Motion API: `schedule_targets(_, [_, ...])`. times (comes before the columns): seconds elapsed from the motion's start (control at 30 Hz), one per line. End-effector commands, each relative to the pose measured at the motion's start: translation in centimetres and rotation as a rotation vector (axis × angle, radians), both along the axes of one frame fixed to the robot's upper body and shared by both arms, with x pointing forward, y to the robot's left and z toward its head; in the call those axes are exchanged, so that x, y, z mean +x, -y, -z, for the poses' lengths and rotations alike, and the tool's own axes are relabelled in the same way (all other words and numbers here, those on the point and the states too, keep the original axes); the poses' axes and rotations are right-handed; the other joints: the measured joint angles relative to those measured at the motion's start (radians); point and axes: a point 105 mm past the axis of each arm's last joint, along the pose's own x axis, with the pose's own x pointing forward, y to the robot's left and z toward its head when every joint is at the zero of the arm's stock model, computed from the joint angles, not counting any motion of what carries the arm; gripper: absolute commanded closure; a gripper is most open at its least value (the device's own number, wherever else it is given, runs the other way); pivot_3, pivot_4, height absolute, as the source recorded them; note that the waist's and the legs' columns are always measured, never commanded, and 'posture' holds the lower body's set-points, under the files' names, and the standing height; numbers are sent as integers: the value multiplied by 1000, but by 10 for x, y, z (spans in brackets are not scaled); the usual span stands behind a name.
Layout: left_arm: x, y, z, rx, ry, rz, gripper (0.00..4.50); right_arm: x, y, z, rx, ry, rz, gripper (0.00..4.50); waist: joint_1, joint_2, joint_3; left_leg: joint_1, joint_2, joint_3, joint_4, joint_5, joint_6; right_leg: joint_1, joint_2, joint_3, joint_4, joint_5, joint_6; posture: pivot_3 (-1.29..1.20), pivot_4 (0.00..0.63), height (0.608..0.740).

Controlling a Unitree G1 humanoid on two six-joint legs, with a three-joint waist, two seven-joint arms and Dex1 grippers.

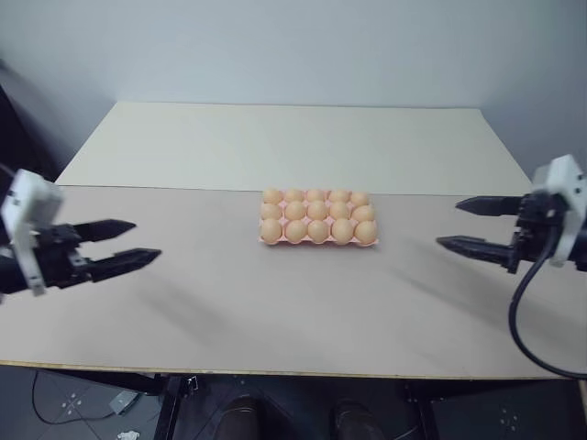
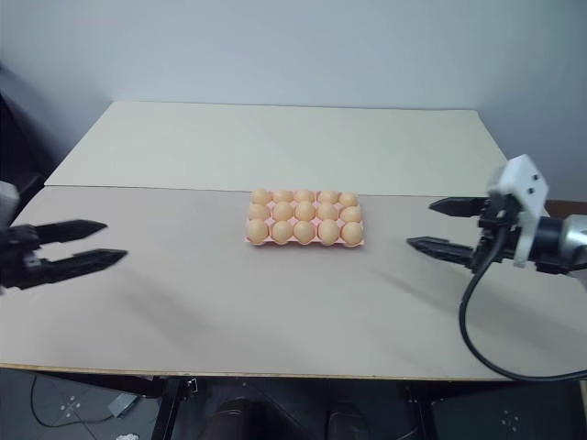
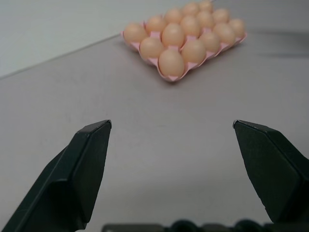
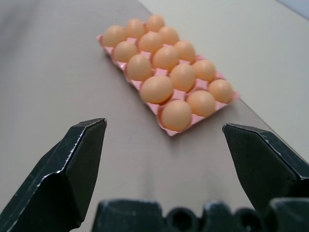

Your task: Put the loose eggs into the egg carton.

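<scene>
The pink egg carton (image 1: 318, 244) lies flat at the middle of the table, and a pale orange egg (image 1: 317, 210) sits in every cup. Loose eggs are out of view; each egg I see is in the carton. My left gripper (image 1: 147, 240) hovers above the table far to the carton's left, open and empty, pointing toward it. My right gripper (image 1: 448, 224) hovers well to the carton's right, also open and empty. The left wrist view shows the carton (image 3: 170, 79) beyond the open fingers, as does the right wrist view (image 4: 149, 108).
The table is made of two boards, a beige front one (image 1: 275, 312) and a lighter rear one (image 1: 293, 142), meeting at a seam behind the carton. A black cable (image 1: 515, 321) loops down from my right wrist. A grey wall stands behind the table.
</scene>
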Motion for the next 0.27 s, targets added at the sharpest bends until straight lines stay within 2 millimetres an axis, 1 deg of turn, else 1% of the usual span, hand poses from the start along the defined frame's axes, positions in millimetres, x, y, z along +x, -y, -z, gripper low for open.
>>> schedule_targets(0.03, [-4,-8,-7,33,15,5,101,-1,15,-13,-29,60,26,0,-2,0,0,0,0,0,0,0,0,0,0,0,0,0,0,0,150,740])
schedule_targets(0.27, [-7,-9,2,34,-55,1,101,-1,19,-11,-40,57,24,0,-11,0,0,-1,0,2,-1,0,0,-2,0,1,1,0,0,0,150,740])
